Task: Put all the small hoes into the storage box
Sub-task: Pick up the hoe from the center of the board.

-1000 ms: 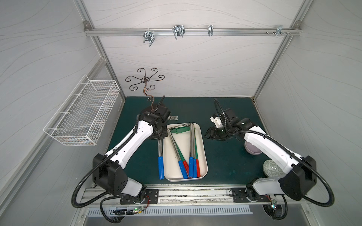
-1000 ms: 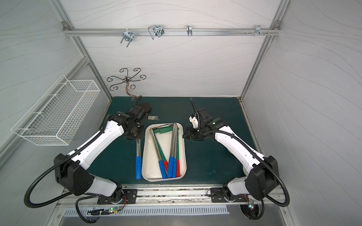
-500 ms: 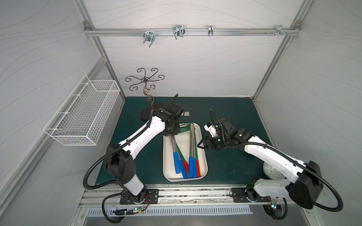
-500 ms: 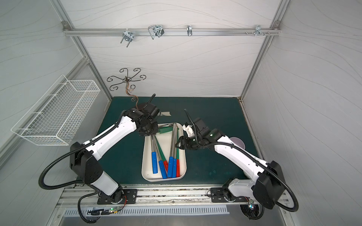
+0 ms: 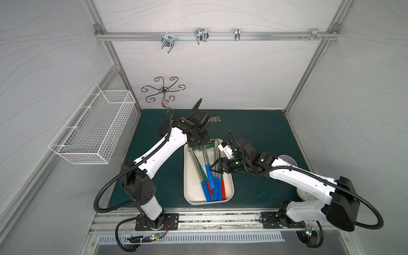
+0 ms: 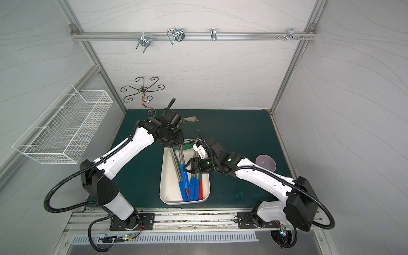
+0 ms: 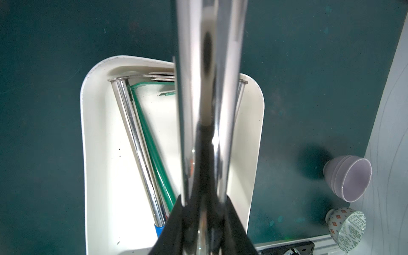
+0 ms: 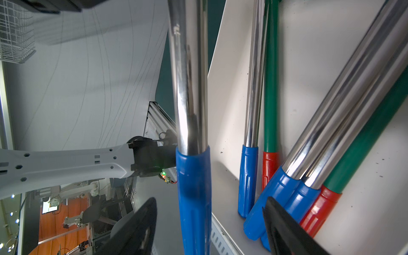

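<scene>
Covering the floor of the cell, the dark green mat [image 5: 254, 132] is flat and faintly scuffed, with bare stretches along both long sides of the storage box and toward the far edge. A white wire-mesh basket [image 5: 92, 132] hangs on the left wall, off the mat.

The storage box [image 5: 187, 176], a shallow cream plastic tray with rounded corners, lies lengthwise at the middle of the near edge. Inside it lie several loose hoes [image 5: 204, 189]: chrome tubes with ribbed blue grips and green shafts with red grips. Their heads are at the far end and their grips crowd toward the near right corner.

The small hoe [image 5: 209, 174], chrome with a blue grip, slants over the box above the others; whether it touches them cannot be told. The left gripper [image 7: 205, 203] pinches its chrome shaft toward the head end. The right gripper [image 8: 209, 199] is spread, its black fingers [image 8: 141, 223] standing either side of the blue grip with gaps.

A lilac bowl [image 7: 348, 176] and a patterned bowl [image 7: 346, 229] sit by the right edge.
</scene>
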{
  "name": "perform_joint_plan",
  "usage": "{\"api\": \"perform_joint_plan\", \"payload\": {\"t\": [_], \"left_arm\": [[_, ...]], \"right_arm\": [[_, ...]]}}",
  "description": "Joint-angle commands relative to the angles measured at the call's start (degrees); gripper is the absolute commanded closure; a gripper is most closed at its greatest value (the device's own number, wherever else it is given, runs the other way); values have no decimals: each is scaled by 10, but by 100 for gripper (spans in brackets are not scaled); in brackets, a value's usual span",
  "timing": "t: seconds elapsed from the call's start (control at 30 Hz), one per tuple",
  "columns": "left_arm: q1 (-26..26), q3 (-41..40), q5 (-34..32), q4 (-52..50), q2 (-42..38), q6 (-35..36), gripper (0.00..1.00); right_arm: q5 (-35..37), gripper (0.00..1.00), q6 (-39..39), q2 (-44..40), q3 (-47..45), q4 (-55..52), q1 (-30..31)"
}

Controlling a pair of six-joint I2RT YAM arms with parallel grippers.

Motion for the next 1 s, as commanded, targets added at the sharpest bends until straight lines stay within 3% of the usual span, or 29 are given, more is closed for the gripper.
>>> {"api": "perform_joint_plan", "payload": {"t": [0.0, 0.17, 0.43, 0.57, 0.77, 0.83, 0.97], "left_arm": [[-3, 30, 13, 25, 0, -21, 100], [-3, 33, 16, 25, -3, -24, 100], [-2, -4, 47, 67, -20, -27, 100], [0, -32, 55, 88, -33, -30, 100], [2, -76, 62, 134, -62, -23, 98], [2, -124, 65, 192, -94, -22, 82], [8, -239, 71, 320, -158, -35, 66]], "right_arm": [[-1, 22, 1, 26, 24, 7, 14], [-2, 26, 0, 53, 27, 25, 20], [1, 85, 0, 64, 28, 37, 25], [3, 98, -1, 55, 27, 33, 25], [-6, 100, -11, 30, 28, 27, 22], [-15, 100, -12, 19, 31, 27, 20], [-40, 100, -14, 5, 33, 34, 18]]}}
